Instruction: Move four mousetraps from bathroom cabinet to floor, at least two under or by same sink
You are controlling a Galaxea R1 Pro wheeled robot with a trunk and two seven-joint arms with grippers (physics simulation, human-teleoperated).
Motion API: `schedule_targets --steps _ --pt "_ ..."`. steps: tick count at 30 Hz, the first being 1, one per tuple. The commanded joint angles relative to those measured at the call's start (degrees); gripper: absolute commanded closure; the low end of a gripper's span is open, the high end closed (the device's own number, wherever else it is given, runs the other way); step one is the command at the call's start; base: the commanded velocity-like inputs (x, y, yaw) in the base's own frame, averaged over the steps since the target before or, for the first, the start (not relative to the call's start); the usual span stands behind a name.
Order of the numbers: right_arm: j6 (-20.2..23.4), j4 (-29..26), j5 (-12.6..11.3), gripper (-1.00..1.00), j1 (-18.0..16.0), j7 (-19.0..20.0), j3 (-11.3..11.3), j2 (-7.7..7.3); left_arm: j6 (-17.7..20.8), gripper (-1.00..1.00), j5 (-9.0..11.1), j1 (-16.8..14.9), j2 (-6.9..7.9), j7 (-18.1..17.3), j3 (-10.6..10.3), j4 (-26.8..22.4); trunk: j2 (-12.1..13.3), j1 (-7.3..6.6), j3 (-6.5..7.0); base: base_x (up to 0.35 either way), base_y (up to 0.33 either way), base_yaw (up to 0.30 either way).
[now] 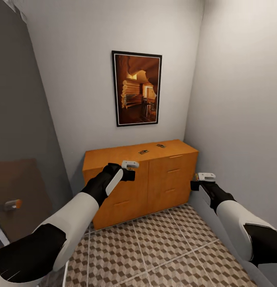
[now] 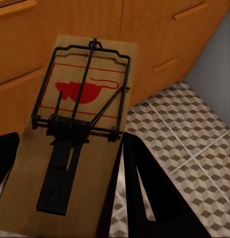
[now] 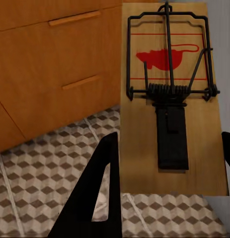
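The orange-brown cabinet [image 1: 154,179] stands against the back wall, drawers closed. Two mousetraps [image 1: 144,151] [image 1: 160,146] lie on its top towards the right. My left gripper [image 1: 130,174] hovers in front of the cabinet's middle, shut on a third mousetrap [image 2: 75,114], a wooden board with a black wire bar and a red mouse print. My right gripper [image 1: 195,181] is near the cabinet's right front corner, shut on a fourth mousetrap [image 3: 169,99]. Black fingers [image 2: 144,193] [image 3: 95,198] flank each board. Cube-patterned bathroom floor [image 1: 162,247] lies below both grippers. The sink is out of view.
A framed picture [image 1: 137,88] hangs above the cabinet. A grey wall [image 1: 242,119] closes in tight at the right. At the left is a dark panel with a small handle [image 1: 12,204]. The tiled floor runs from the cabinet towards me.
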Motion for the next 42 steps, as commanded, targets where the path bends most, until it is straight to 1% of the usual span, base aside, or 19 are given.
schedule_targets --steps 1,7,14,18,27,32,39,40,41,42 --pt "0.33 0.04 0.44 1.0 -0.03 0.05 -0.35 0.05 0.16 1.0 0.41 -0.05 0.0 0.46 -0.15 0.1 -0.06 -0.03 -0.07 -0.346 0.0 0.0" --pt "0.3 0.54 0.19 1.0 -0.03 -0.08 -0.37 0.03 -1.01 1.0 0.48 -0.05 0.0 0.42 -0.18 2.17 -0.06 -0.03 -0.07 -0.346 0.0 0.0" --pt "0.29 2.31 0.12 1.0 0.13 -0.32 -0.39 -0.06 -8.19 1.0 0.52 -0.06 0.0 0.34 -0.21 9.55 -0.06 -0.03 -0.07 -0.347 0.0 0.0" --pt "0.29 2.82 0.16 1.0 0.18 -0.18 -0.43 -0.21 -11.12 1.0 0.48 -0.05 0.0 0.31 -0.29 12.09 -0.06 -0.03 -0.07 -0.348 0.0 0.0" --pt "-0.05 2.74 0.27 1.0 1.59 0.14 -0.67 -0.58 -17.27 1.0 0.33 -0.05 0.0 0.24 -0.36 17.11 -0.06 -0.03 -0.07 -0.348 0.0 0.0" --pt "-0.14 2.74 0.28 1.0 1.71 0.18 -0.7 -0.67 -18.81 1.0 0.5 -0.05 0.0 0.26 -0.36 19.59 -0.06 -0.03 -0.07 -0.349 0.0 0.0" --pt "-0.18 3.02 0.13 1.0 1.86 -0.14 -0.71 -0.32 -19.05 1.0 0.37 -0.04 0.0 0.38 -0.43 20.88 -0.06 -0.03 -0.07 -0.348 0.0 0.0" --pt "-1.05 3.06 0.05 1.0 2.31 -0.24 -0.71 -0.21 -19.92 1.0 0.37 -0.04 0.0 0.36 -0.42 21.74 -0.06 -0.03 -0.07 -0.348 0.0 0.0" --pt "-3.46 3.11 -0.1 1.0 3.34 -0.25 -0.71 0.0 -22.16 1.0 0.4 -0.04 0.0 0.34 -0.43 23.6 -0.06 -0.03 -0.07 -0.348 0.0 0.0" --pt "-3.88 3.62 -0.13 1.0 3.52 -0.15 -0.71 0.01 -22.57 1.0 0.4 -0.04 0.0 0.32 -0.42 24.22 -0.06 -0.03 -0.07 -0.349 0.0 0.0"
